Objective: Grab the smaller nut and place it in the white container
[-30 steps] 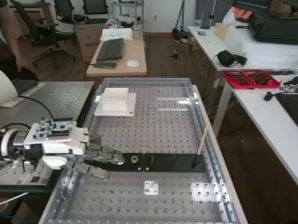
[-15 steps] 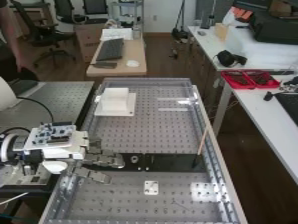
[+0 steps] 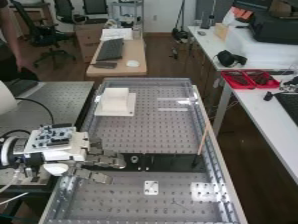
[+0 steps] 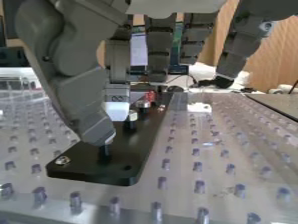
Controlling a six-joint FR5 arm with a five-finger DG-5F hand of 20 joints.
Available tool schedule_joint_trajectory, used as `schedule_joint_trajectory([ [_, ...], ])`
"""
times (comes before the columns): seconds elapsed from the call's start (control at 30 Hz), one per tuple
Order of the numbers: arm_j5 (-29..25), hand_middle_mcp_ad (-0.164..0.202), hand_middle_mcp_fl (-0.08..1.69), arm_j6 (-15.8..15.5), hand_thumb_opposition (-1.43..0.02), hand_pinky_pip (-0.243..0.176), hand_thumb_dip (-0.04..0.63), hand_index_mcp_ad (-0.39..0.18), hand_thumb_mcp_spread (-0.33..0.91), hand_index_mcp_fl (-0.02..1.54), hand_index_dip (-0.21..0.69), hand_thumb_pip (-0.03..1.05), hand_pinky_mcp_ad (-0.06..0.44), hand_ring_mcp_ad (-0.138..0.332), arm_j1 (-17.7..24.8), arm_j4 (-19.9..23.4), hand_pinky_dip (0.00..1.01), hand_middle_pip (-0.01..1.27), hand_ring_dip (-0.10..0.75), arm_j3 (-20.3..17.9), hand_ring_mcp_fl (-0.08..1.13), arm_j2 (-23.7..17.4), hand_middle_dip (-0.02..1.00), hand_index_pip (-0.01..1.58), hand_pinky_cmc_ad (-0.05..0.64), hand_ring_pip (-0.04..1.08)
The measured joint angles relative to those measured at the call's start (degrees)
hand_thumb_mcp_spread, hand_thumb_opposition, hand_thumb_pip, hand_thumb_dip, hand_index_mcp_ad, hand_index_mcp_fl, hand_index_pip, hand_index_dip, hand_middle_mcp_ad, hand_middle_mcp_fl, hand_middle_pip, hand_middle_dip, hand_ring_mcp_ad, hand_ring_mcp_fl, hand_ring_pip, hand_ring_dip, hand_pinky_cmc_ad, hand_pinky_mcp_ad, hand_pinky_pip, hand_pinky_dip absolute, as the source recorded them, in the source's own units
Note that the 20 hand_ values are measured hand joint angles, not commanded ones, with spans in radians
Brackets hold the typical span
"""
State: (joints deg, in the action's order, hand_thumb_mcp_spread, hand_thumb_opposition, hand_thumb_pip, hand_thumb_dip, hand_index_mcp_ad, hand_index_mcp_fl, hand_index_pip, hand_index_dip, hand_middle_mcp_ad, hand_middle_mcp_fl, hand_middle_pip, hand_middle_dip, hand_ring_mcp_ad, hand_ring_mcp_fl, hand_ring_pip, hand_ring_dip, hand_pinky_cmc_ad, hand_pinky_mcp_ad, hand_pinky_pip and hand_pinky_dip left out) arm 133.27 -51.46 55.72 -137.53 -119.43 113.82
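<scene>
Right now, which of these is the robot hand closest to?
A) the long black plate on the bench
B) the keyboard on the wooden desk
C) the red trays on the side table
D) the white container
A: the robot hand is at one end of the long black plate, while the white container stands farther up the bench.

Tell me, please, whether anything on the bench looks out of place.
One thing might: in the high view, a thin stick slants near the right rail, its dark end over the black plate. It looks stray, but may belong there.
</scene>
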Motion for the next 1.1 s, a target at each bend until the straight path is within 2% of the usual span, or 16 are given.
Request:
schedule_joint_trajectory([
  [0.17,0.20,0.061,0.21,1.73,-0.87,0.003,0.253,-0.166,0.48,0.12,0.187,0.65,0.278,0.101,-0.20,2.06,0.20,0.13,0.087,-0.54,0.01,0.02,0.24,1.54,0.328,0.11],
  [0.4,0.10,0.058,0.12,2.63,-0.87,0.000,0.253,-0.169,0.48,0.13,0.183,0.65,0.278,0.101,-0.31,3.00,0.20,0.13,0.087,-1.35,0.01,0.04,0.24,1.56,0.328,0.10],
  [0.5,0.02,0.058,0.06,2.68,-0.88,-0.016,0.251,-0.166,0.48,0.13,0.183,0.65,0.279,0.101,-0.30,3.12,0.19,0.13,0.086,-1.50,0.01,0.06,0.23,1.56,0.328,0.10],
  [0.67,-0.19,0.058,0.07,2.77,-0.88,-0.024,0.253,-0.169,0.48,0.14,0.183,0.65,0.232,0.101,-0.22,3.42,0.19,0.13,0.084,-1.83,0.01,0.02,0.20,1.56,0.328,0.11],
  [0.7,-0.22,0.058,0.07,2.76,-0.88,-0.044,0.253,-0.166,0.48,0.15,0.183,0.65,0.227,0.101,-0.20,3.50,0.19,0.13,0.084,-1.88,0.01,0.02,0.19,1.56,0.328,0.10],
  [0.8,-0.28,0.058,0.00,2.91,-0.88,-0.044,0.251,-0.166,0.48,0.15,0.183,0.65,0.230,0.101,-0.13,4.03,0.19,0.13,0.084,-2.07,0.01,-0.02,0.19,1.56,0.333,0.11],
  [0.97,-0.48,0.058,0.01,2.85,-0.88,-0.049,0.253,-0.169,0.48,0.15,0.183,0.65,0.229,0.101,0.05,4.47,0.19,0.13,0.082,-2.17,0.01,0.01,0.18,1.56,0.316,0.10],
  [1.1,-0.49,0.058,0.01,1.87,-0.88,-0.049,0.253,-0.166,0.48,0.15,0.183,0.64,0.229,0.101,0.18,3.05,0.19,0.13,0.082,-1.66,0.01,0.10,0.18,1.56,0.312,0.10],
])
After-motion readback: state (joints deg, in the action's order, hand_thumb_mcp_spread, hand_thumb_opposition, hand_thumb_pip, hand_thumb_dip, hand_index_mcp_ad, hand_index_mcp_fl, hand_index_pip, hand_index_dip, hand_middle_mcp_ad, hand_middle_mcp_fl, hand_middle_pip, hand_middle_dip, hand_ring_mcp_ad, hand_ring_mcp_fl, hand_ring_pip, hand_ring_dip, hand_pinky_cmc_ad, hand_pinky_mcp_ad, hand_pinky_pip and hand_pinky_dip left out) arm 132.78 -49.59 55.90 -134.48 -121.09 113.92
